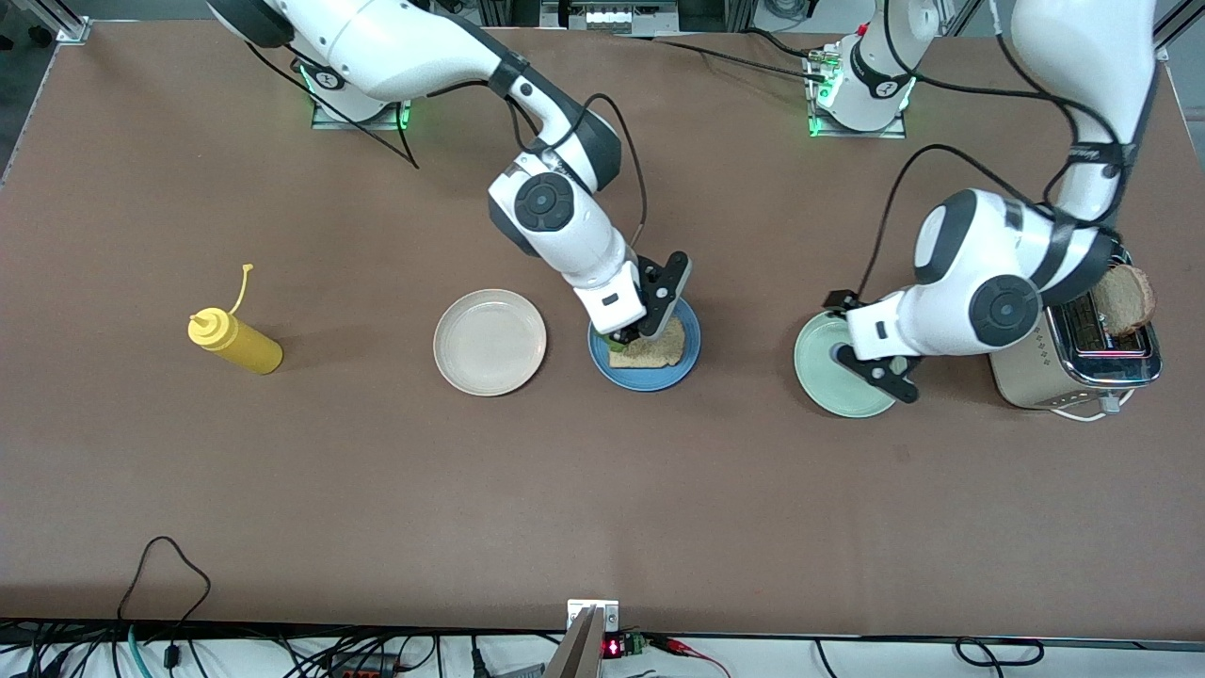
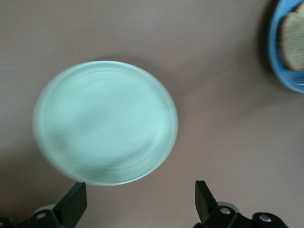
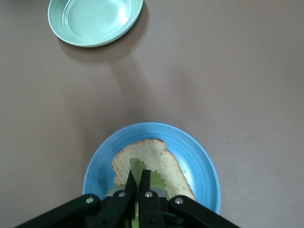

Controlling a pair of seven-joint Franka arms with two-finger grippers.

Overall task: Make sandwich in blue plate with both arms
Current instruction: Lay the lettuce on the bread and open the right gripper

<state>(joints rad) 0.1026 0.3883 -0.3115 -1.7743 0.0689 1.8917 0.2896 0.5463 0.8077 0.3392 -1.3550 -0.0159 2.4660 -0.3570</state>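
Note:
The blue plate point(image 1: 687, 363) sits mid-table with one tan bread slice point(image 1: 661, 348) on it. My right gripper point(image 1: 633, 337) is well above that slice, shut on a green lettuce leaf point(image 3: 137, 166) held up over the bread point(image 3: 159, 154) inside the blue plate point(image 3: 199, 152). My left gripper point(image 1: 871, 372) hovers high over the edge of the mint-green plate point(image 1: 819, 377), open with nothing between its fingers. In the left wrist view the left gripper point(image 2: 140, 190) stands beside the mint-green plate point(image 2: 104, 121), and the blue plate point(image 2: 278, 71) shows at the edge.
A toaster point(image 1: 1064, 367) at the left arm's end holds a second bread slice point(image 1: 1125, 297) in its slot. A cream-white plate point(image 1: 490, 341) lies beside the blue plate, and a yellow squeeze bottle point(image 1: 235, 344) lies toward the right arm's end.

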